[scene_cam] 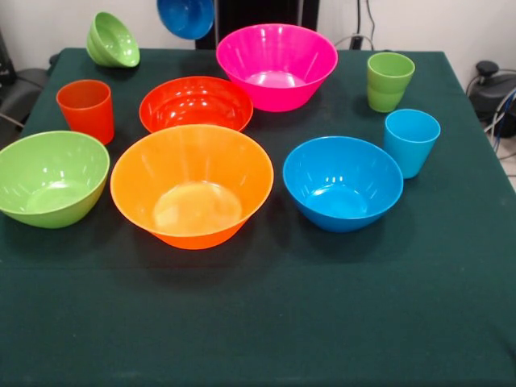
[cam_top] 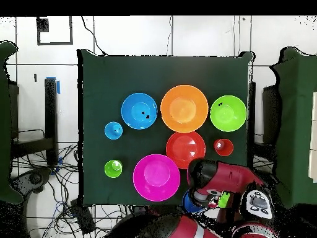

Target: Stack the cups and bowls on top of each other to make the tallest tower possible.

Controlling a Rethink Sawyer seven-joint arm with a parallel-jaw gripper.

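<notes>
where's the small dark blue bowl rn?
Front view: small dark blue bowl is off the table, tilted, at the top edge, left of the large pink bowl, right of the small green bowl.

A dark green tablecloth [scene_cam: 339, 322] covers the table and hangs smooth to its edges. In the overhead view, tangled black cables [cam_top: 43, 170] sprawl on the pale floor at about 8 o'clock from the table, with more cables [cam_top: 83, 214] near 7 o'clock. A dark-framed square [cam_top: 54, 30] lies on the floor at 10 o'clock. In the front view, a black rounded object [scene_cam: 487, 71] with wires sits off the table at 2 o'clock
</notes>
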